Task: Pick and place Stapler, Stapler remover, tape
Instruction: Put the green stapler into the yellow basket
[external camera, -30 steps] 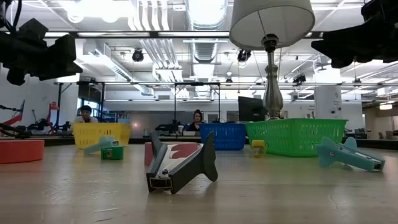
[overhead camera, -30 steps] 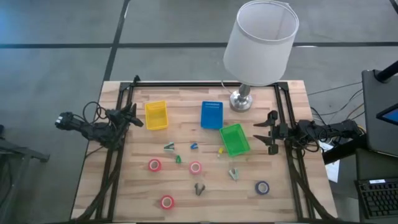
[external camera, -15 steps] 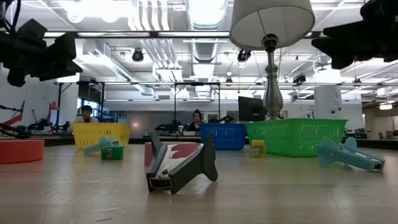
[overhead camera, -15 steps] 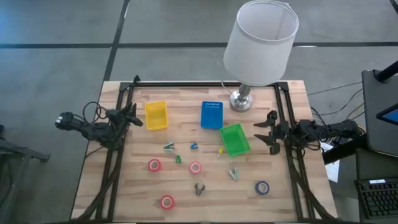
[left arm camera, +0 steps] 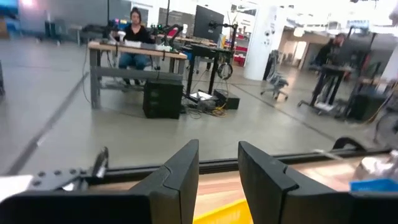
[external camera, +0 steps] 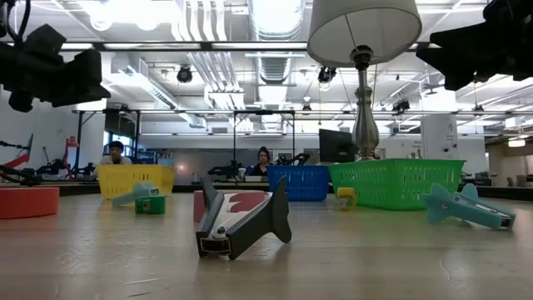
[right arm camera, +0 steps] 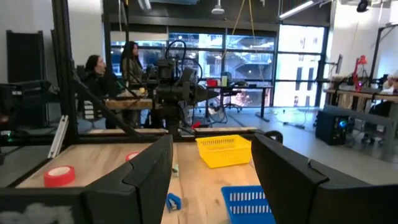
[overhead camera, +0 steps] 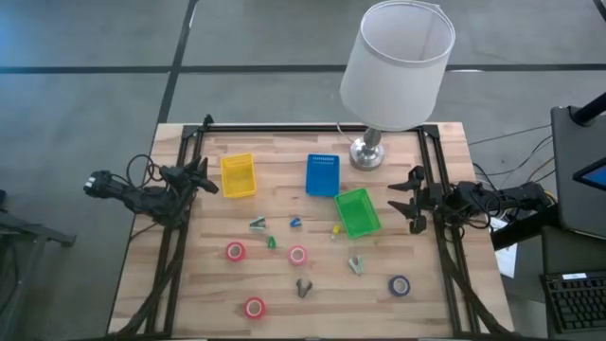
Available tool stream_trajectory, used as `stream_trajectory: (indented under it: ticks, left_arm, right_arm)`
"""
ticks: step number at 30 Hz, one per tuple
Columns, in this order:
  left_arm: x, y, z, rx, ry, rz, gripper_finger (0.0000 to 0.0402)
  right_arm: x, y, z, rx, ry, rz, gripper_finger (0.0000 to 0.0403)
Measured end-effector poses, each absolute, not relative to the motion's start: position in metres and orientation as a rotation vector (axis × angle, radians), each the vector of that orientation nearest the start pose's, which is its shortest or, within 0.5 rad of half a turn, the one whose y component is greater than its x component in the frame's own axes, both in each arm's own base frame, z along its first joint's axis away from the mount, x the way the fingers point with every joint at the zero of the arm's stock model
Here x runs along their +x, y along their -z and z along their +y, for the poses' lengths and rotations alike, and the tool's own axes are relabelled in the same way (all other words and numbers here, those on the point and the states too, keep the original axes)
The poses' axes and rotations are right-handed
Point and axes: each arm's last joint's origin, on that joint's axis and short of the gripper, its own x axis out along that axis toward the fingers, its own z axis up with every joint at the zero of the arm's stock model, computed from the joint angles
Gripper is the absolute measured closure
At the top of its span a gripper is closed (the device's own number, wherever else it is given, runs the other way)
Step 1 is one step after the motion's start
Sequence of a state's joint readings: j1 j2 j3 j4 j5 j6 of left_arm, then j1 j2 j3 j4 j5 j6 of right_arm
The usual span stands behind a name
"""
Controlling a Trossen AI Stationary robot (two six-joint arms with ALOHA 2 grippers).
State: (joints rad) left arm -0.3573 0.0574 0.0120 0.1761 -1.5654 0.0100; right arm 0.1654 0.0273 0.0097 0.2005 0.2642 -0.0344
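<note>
Tape: red rolls (overhead camera: 254, 307), (overhead camera: 235, 251), (overhead camera: 297, 254) and blue roll (overhead camera: 399, 285) lie loose toward the worktop's near edge. Further back, green tray (overhead camera: 358, 212), blue tray (overhead camera: 322, 175), yellow tray (overhead camera: 238, 175); I can't see anything in them. My left claw (overhead camera: 201, 176) partly open, right claw (overhead camera: 407, 200) about half open, both empty, at the side edges.

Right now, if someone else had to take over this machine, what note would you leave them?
Left gripper: waits at the table's left edge beside the yellow tray, fingers slightly apart, holding nothing.
Right gripper: waits at the right edge beside the green tray, open, empty.
Tape: three red rolls and a blue-purple roll lie loose on the wood.
Small staplers and staple removers are scattered mid-table, nearer than the blue tray.
Done: nothing visibly sorted; as far as the views show, all three trays hold nothing.
Left: everything still needs picking and placing.
</note>
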Motion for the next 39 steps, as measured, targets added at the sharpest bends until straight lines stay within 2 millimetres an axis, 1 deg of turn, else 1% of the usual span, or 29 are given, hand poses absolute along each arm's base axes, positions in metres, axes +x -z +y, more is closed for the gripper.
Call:
stream_trajectory:
  ticks: [6, 8, 12, 15, 18, 21, 24, 26, 28, 30, 33, 36, 39]
  left_arm:
    - [0.077, -0.177, 0.002, -0.046, -1.212, -0.032, 0.0287]
    - [0.078, -0.176, 0.002, -0.048, -1.179, -0.038, 0.0287]
    - [0.081, -0.177, 0.000, -0.061, -1.064, -0.060, 0.0287]
    - [0.084, -0.179, -0.002, -0.076, -0.926, -0.087, 0.0287]
    - [0.086, -0.183, -0.003, -0.049, -0.823, -0.107, 0.0287]
    - [0.087, -0.189, -0.005, -0.075, -0.710, -0.170, 0.0287]
    - [0.088, -0.195, -0.006, -0.090, -0.591, -0.234, 0.0287]
    - [0.089, -0.196, -0.007, -0.081, -0.512, -0.251, 0.0287]
    - [0.092, -0.195, -0.008, -0.105, -0.439, -0.261, 0.0287]
    - [0.095, -0.194, -0.008, -0.135, -0.414, -0.255, 0.0287]
    - [0.102, -0.189, -0.006, -0.146, -0.444, -0.211, 0.0287]
    - [0.111, -0.185, -0.005, -0.166, -0.453, -0.143, 0.0286]
    - [0.122, -0.190, -0.006, -0.191, -0.422, -0.088, 0.0274]
  right_arm:
    - [0.096, -0.184, 0.008, 0.002, 0.102, -0.177, 0.0188]
    - [0.096, -0.184, 0.008, 0.009, 0.101, -0.178, 0.0188]
    - [0.096, -0.184, 0.008, 0.014, 0.098, -0.182, 0.0188]
    - [0.096, -0.185, 0.009, 0.060, 0.087, -0.193, 0.0188]
    - [0.096, -0.186, 0.009, 0.106, 0.082, -0.203, 0.0188]
    - [0.095, -0.188, 0.008, 0.059, 0.119, -0.225, 0.0188]
    - [0.093, -0.194, 0.005, -0.005, 0.204, -0.282, 0.0188]
    - [0.092, -0.198, 0.004, -0.027, 0.249, -0.308, 0.0188]
    - [0.091, -0.199, 0.004, -0.025, 0.254, -0.327, 0.0188]
    - [0.090, -0.202, 0.004, -0.010, 0.254, -0.359, 0.0188]
    - [0.089, -0.206, 0.003, -0.010, 0.259, -0.400, 0.0188]
    - [0.089, -0.206, 0.003, 0.011, 0.255, -0.402, 0.0188]
    - [0.090, -0.205, 0.004, 0.056, 0.245, -0.398, 0.0188]
